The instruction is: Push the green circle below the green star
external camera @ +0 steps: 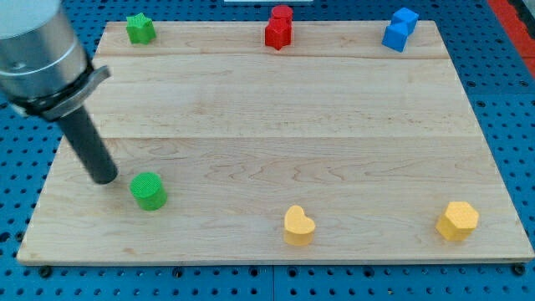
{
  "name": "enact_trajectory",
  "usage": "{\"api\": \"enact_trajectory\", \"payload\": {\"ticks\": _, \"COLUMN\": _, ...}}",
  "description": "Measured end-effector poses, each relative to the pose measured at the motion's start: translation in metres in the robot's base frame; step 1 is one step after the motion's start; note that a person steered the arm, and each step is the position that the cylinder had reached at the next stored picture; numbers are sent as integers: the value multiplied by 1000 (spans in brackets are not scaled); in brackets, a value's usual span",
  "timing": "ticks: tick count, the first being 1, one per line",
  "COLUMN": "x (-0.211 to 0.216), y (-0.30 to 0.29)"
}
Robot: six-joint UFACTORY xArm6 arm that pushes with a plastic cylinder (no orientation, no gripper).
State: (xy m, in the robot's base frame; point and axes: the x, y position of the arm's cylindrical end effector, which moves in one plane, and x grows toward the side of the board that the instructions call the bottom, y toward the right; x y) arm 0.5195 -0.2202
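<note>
Now my tip (104, 177), no claw to open or hold anything, sits just left of the small, light-looking, rigid green circle block (149, 191), best shoved low from its bottom side across the smooth wooden table (276, 125) toward the far green star block (140, 28).

A robotics lab bench. A pale wooden board (276, 142) lies on a blue metal pegboard table (501, 100) drilled with rows of holes, showing from three to nine o'clock around the board. A grey industrial arm housing (38, 50) enters at ten o'clock. Small coloured test blocks sit along the board's edges.
</note>
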Motion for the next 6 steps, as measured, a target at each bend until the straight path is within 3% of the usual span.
{"api": "enact_trajectory", "payload": {"ticks": 1, "x": 60, "y": -10}}
{"api": "enact_trajectory", "payload": {"ticks": 2, "x": 75, "y": 34}}
{"api": "enact_trajectory", "payload": {"ticks": 3, "x": 41, "y": 64}}
{"api": "enact_trajectory", "payload": {"ticks": 5, "x": -73, "y": 45}}
{"api": "enact_trajectory", "payload": {"ticks": 6, "x": -86, "y": 44}}
